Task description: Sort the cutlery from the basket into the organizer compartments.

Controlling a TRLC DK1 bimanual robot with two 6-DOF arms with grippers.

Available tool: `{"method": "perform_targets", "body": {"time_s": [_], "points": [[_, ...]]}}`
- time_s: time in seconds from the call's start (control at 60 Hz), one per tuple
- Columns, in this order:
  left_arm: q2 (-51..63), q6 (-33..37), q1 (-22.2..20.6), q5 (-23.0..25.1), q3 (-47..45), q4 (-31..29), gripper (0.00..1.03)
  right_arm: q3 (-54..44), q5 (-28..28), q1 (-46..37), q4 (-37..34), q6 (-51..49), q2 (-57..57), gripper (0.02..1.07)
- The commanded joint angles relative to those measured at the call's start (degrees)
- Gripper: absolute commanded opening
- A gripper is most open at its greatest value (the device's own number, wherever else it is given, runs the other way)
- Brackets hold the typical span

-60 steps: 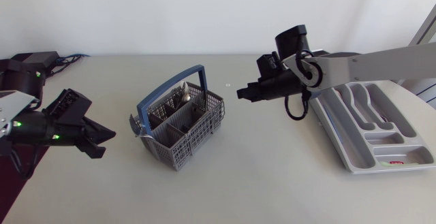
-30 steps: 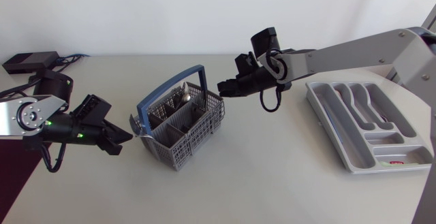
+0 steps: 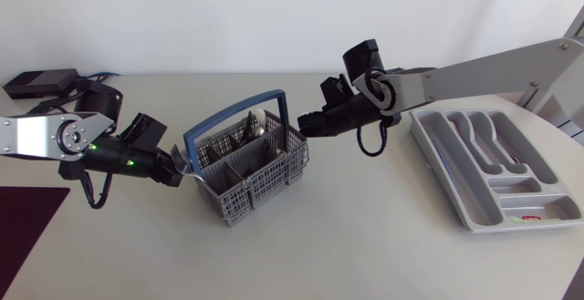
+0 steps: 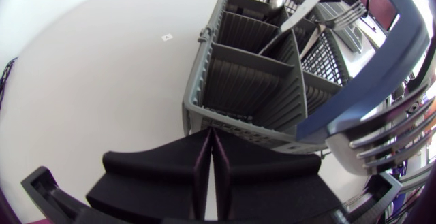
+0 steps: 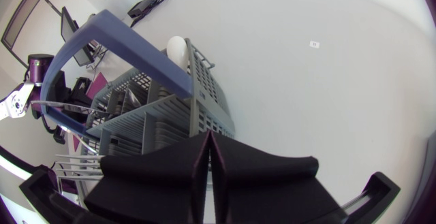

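Observation:
The grey cutlery basket (image 3: 258,180) with a blue handle (image 3: 234,115) stands left of the table's middle and holds several pieces of cutlery (image 3: 248,131). My left gripper (image 3: 176,173) is shut and empty, its tips against the basket's left wall (image 4: 238,115). My right gripper (image 3: 305,125) is shut and empty at the basket's far right corner (image 5: 204,108). In the left wrist view, my gripper (image 4: 212,137) points at the basket, with fork tines (image 4: 381,144) beside it. The right wrist view shows my gripper (image 5: 208,141) beside the basket, a spoon (image 5: 177,47) standing under the handle (image 5: 129,47). The grey organizer (image 3: 459,204) lies at the right.
No cutlery lies in the organizer's long compartments. A black box (image 3: 40,82) with cables sits at the back left corner. A dark mat (image 3: 26,220) covers the table's front left.
My left arm swung right until its gripper met the basket's left side. My right gripper came left, then settled at the basket's far right corner. The basket turned and shifted slightly right.

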Motion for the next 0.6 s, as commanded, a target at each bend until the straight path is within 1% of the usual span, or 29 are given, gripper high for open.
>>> {"method": "perform_targets", "body": {"time_s": [0.0, 0.417, 0.583], "points": [[2.5, -1.8, -1.7, 1.5, 3.2, 1.7, 0.04, -3.3, -2.1, 1.6, -1.2, 0.3, -2.1, 0.07], [13.6, -3.4, -4.5, 1.8, 14.1, 1.8, 0.04, -14.7, -1.5, 1.7, -1.1, 0.1, -12.1, 0.07], [16.7, -3.7, -5.1, 1.8, 16.4, 1.8, 0.04, -18.4, -1.4, 1.6, -0.9, -0.1, -15.1, 0.07]]}}
